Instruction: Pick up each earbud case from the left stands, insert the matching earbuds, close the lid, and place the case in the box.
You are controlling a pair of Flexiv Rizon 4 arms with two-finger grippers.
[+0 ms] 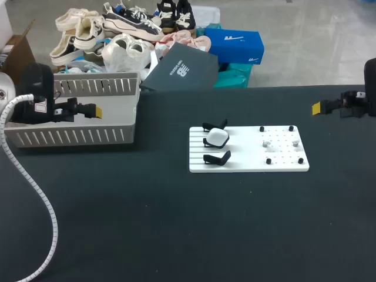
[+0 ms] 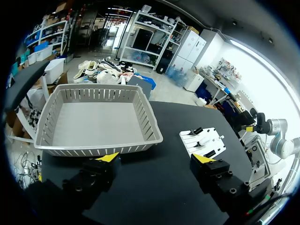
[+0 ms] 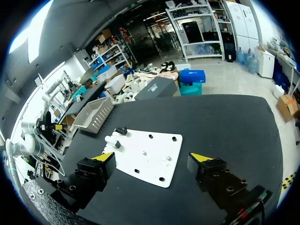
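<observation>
Squareness matters: the left tool [image 2: 157, 159], wide open and empty like the right tool [image 3: 152, 157], should straddle the earbud case [image 1: 217, 137] evenly.

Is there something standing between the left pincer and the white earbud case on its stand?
Nothing visible does. Only bare black table lies between the left pincer and the earbud case; the grey basket sits beside that path.
</observation>
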